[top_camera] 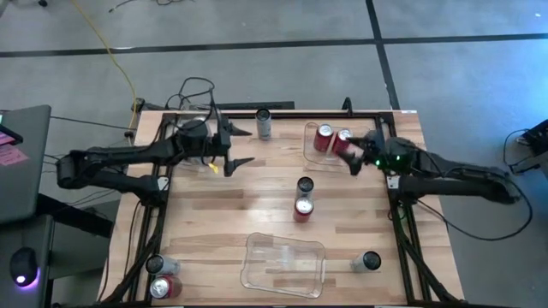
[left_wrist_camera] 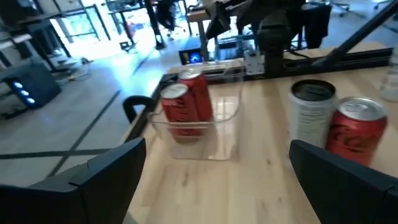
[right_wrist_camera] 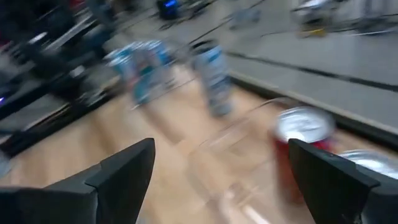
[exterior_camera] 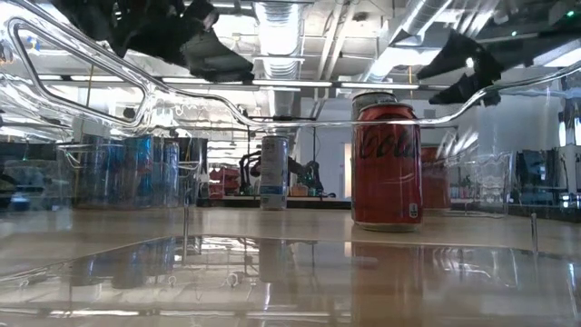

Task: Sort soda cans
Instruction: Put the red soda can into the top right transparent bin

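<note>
- I have the left gripper (top_camera: 242,147) over the far left of the table (top_camera: 214,214), jaws spread wide, holding nothing.
- My right gripper (top_camera: 353,154) hangs over the far-right clear bin (top_camera: 310,147), jaws wide, empty.
- Two red cans (top_camera: 324,137) stand in that bin.
- A dark can (top_camera: 305,186) and a red can (top_camera: 303,208) stand touching at mid-table.
- A silver-blue can (top_camera: 263,122) stands at the far edge.

Two dark jointed arms, black cables, a green light near the right wrist.
</note>
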Controlling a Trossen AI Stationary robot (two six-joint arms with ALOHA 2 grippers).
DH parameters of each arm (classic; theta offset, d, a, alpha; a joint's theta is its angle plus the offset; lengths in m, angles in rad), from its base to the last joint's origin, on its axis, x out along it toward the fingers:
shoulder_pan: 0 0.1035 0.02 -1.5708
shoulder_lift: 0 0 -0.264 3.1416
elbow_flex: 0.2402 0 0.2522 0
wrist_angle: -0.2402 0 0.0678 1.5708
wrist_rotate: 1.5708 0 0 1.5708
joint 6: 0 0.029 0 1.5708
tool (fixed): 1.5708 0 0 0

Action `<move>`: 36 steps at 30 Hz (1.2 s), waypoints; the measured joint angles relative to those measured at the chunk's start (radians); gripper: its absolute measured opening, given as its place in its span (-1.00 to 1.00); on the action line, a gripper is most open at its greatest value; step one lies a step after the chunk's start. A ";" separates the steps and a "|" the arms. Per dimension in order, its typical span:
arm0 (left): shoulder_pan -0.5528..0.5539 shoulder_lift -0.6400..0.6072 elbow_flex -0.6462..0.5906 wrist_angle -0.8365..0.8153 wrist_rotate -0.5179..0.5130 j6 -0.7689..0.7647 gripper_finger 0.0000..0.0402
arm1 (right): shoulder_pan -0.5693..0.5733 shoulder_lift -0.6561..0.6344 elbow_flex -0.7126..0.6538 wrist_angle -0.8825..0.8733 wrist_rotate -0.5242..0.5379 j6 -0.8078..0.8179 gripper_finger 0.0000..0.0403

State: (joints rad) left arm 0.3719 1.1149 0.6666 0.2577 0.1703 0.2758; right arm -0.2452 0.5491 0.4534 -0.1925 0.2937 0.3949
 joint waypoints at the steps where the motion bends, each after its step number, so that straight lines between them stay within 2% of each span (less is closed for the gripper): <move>1: -0.011 0.000 -0.002 0.000 0.000 -0.007 0.95 | 0.043 0.012 0.000 0.002 0.012 0.002 0.88; 8: -0.128 0.012 -0.003 -0.009 0.000 -0.066 0.95 | 0.345 0.143 0.000 0.016 0.200 0.073 0.83; 11: -0.199 0.068 -0.003 0.037 -0.001 -0.078 0.95 | 0.438 0.207 0.000 0.022 0.213 0.107 0.83; 16: -0.284 0.232 -0.004 0.240 0.000 -0.088 0.95 | 0.537 0.318 0.000 0.085 0.223 0.168 0.83; 21: -0.293 0.378 0.025 0.335 -0.036 -0.134 0.95 | 0.595 0.419 0.000 0.148 0.224 0.192 0.83; 26: -0.279 0.507 0.080 0.339 -0.059 -0.172 0.95 | 0.601 0.516 -0.001 0.178 0.218 0.184 0.83; 29: -0.279 0.575 0.123 0.339 -0.057 -0.187 0.95 | 0.597 0.560 0.004 0.216 0.175 0.144 0.83; 32: -0.281 0.625 0.160 0.333 -0.055 -0.192 0.95 | 0.600 0.606 0.029 0.242 0.121 0.081 0.83; 36: -0.285 0.654 0.185 0.331 -0.055 -0.194 0.95 | 0.597 0.657 0.064 0.243 0.100 0.025 0.83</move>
State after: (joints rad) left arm 0.0869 1.7688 0.8515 0.5889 0.1154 0.0814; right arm 0.3523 1.2059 0.5172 0.0505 0.3933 0.4198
